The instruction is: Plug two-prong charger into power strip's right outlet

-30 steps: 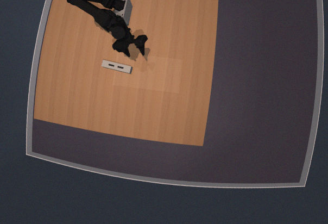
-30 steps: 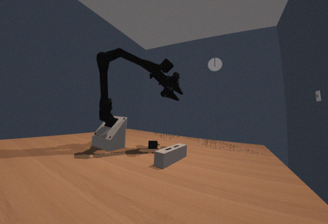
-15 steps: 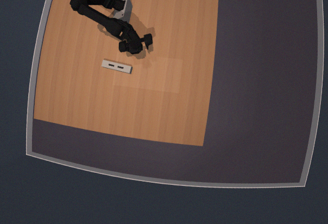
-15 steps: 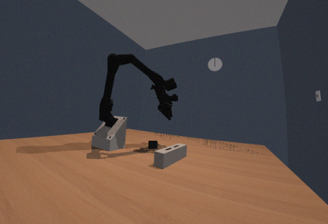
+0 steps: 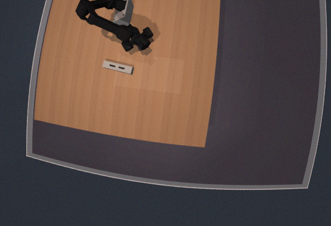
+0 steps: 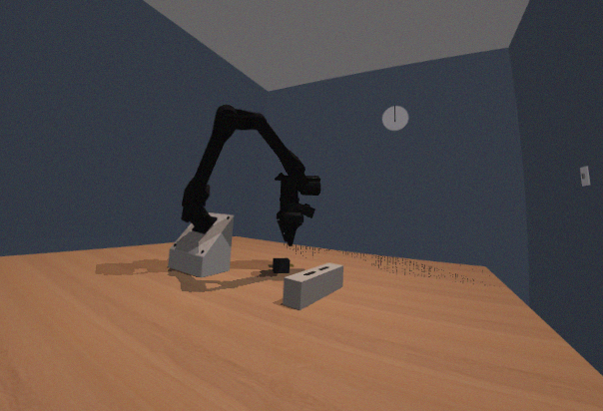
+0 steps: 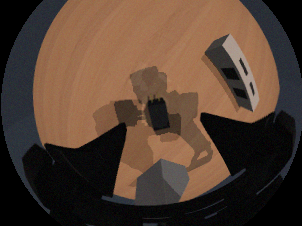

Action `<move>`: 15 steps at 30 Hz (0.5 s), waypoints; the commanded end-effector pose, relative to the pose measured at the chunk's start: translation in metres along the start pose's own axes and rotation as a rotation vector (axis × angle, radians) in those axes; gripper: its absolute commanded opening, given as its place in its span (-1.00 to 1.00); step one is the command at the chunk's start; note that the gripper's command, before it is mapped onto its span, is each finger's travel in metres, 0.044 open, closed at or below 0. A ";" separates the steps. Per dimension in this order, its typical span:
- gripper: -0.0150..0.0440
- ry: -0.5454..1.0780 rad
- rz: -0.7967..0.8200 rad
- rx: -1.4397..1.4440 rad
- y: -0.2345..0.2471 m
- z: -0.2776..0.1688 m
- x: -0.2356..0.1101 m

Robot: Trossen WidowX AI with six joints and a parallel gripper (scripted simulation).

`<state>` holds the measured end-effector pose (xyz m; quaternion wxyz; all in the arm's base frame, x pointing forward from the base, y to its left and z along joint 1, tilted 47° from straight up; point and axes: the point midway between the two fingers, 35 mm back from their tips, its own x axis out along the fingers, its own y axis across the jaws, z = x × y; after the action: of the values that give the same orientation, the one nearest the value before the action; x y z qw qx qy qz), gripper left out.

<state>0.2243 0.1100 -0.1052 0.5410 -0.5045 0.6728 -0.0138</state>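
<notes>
The black charger (image 6: 281, 265) (image 7: 158, 115) lies on the table, with small prongs at its upper edge in the wrist view. In the top view the arm hides it. The pale grey power strip (image 5: 117, 66) (image 6: 312, 286) (image 7: 232, 47) stands on the table with two dark outlet slots in its top. Both outlets are uncovered. My gripper (image 6: 289, 243) (image 7: 164, 121) is open and empty, pointing down above the charger. In the wrist view the charger shows between the fingers, slightly beyond the line of their tips. The fingertips are hidden in the top view.
The grey arm base (image 5: 127, 12) (image 6: 201, 262) (image 7: 161, 181) stands on the wooden table (image 5: 154, 115) (image 6: 201, 355) beyond the charger from the strip. The strip is to the upper right of the charger in the wrist view. Arm shadows fall around the charger.
</notes>
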 end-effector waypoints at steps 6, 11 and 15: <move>1.00 0.110 -0.001 -0.102 0.002 -0.016 0.017; 1.00 0.110 -0.001 -0.102 0.002 -0.017 0.023; 1.00 0.111 -0.002 -0.102 0.002 -0.018 0.031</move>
<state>0.2150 0.0866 -0.1171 0.4833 -0.5266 0.6994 -0.0071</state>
